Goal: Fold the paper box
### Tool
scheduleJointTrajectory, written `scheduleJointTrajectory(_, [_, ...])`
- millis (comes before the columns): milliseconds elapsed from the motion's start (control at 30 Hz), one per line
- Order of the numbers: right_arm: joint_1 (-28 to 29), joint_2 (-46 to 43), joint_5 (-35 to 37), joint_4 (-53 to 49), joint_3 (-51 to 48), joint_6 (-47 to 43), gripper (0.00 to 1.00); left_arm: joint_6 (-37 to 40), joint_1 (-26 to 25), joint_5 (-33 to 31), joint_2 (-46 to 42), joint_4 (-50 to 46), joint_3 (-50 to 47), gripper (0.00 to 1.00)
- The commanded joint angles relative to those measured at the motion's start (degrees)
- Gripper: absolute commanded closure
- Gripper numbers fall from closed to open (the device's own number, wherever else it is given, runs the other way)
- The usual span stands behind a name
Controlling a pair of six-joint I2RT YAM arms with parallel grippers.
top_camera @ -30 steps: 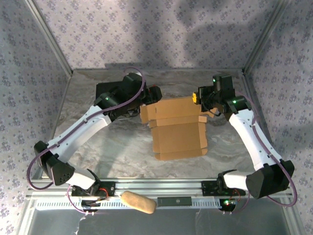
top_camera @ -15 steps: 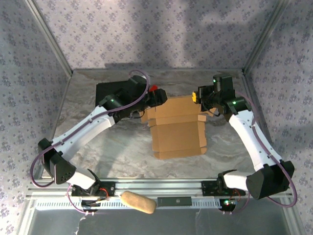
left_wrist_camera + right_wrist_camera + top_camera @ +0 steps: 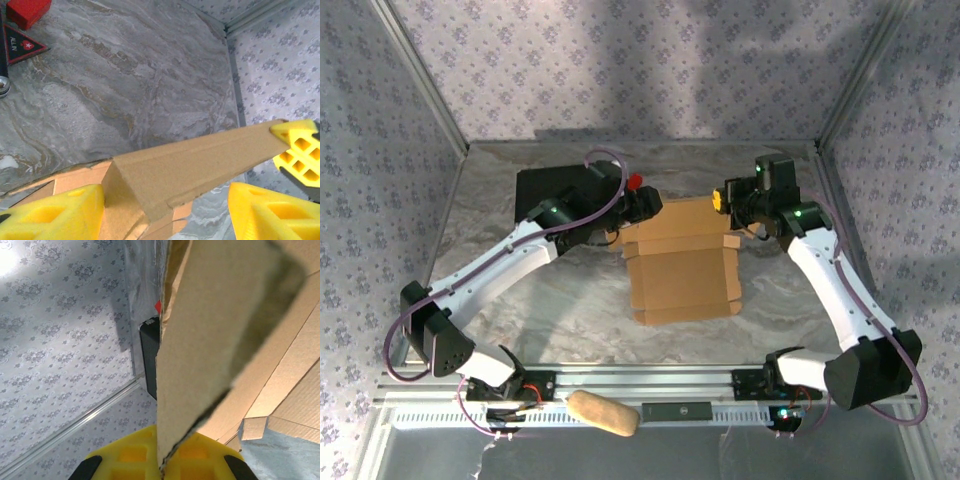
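1. Front edge. A tan rounded lump (image 3: 603, 413) lies on the metal rail (image 3: 720, 378) between the two arm bases, well apart from the work.

2. Table (image 3: 560, 300), grey marbled surface. The paper box (image 3: 685, 270), plain brown cardboard, sits at mid-table. Its near panels lie flat, with a narrow strip along the near edge. Its far portion is raised off the surface as a folded flap running left to right.

3. Left hand (image 3: 642, 205). It stands at the left end of the raised flap. The left wrist view shows its two yellow fingers (image 3: 55, 215) set wide, one on either side of the folded cardboard ridge. The left finger is just beside the cardboard, and the right finger stands clear of it. No clamp on the flap is observed.

4. Right hand (image 3: 723, 198). It stands at the right end of the same flap. The right wrist view shows its yellow fingers (image 3: 125, 460) closed narrow on the cardboard edge, which runs straight up from between them. Its yellow fingertip also appears at the far end of the flap in the left wrist view.

5. Rear of the table. A black case (image 3: 542, 183) lies flat behind the left arm. A small red item (image 3: 636, 182) shows near its right side; whether the two touch cannot be determined.

6. Patterned walls (image 3: 620, 70) enclose the table at the back and sides.
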Motion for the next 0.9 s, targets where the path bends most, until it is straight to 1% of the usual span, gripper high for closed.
scheduleJointTrajectory(0, [0.6, -2.6, -1.1, 2.4, -2.5, -0.8, 1.00, -4.1, 1.0, 0.8, -1.3, 5.6, -1.7, 0.34])
scheduleJointTrajectory(100, [0.9, -3.9, -0.9, 4.3, -4.9, -0.7, 1.00, -7.2, 1.2, 0.8, -2.2, 9.9, -3.9, 0.36])
scheduleJointTrajectory(267, [1.7, -5.6, 0.4, 8.6, -8.3, -1.4, 1.00, -10.8, 1.2, 3.2, -1.1, 10.9, -4.1, 0.40])
scheduleJointTrajectory(400, [2.9, -7.1, 2.5, 13.2, -10.8, -2.8, 1.00, -12.9, 1.1, 3.1, -2.1, 13.8, -6.9, 0.45])
scheduleJointTrajectory(500, [4.1, -8.3, 4.0, 16.5, -12.9, -3.6, 1.00, -13.2, 1.1, 3.6, -2.0, 13.7, -6.9, 0.48])
scheduleJointTrajectory(567, [4.6, -8.5, 4.4, 17.3, -13.5, -4.2, 1.00, -13.2, 1.1, 3.3, -2.1, 13.6, -7.0, 0.53])
scheduleJointTrajectory(667, [5.5, -8.6, 4.6, 18.3, -14.3, -4.3, 1.00, -13.8, 1.0, 3.0, -2.3, 14.0, -7.6, 0.65])
scheduleJointTrajectory(767, [6.2, -8.8, 5.0, 19.6, -15.5, -4.4, 1.00, -14.2, 1.1, 3.1, -2.7, 14.3, -8.1, 0.68])
scheduleJointTrajectory(867, [6.9, -9.4, 5.5, 22.0, -17.6, -4.0, 1.00, -15.1, 1.0, 2.4, -3.6, 15.0, -9.3, 0.75])
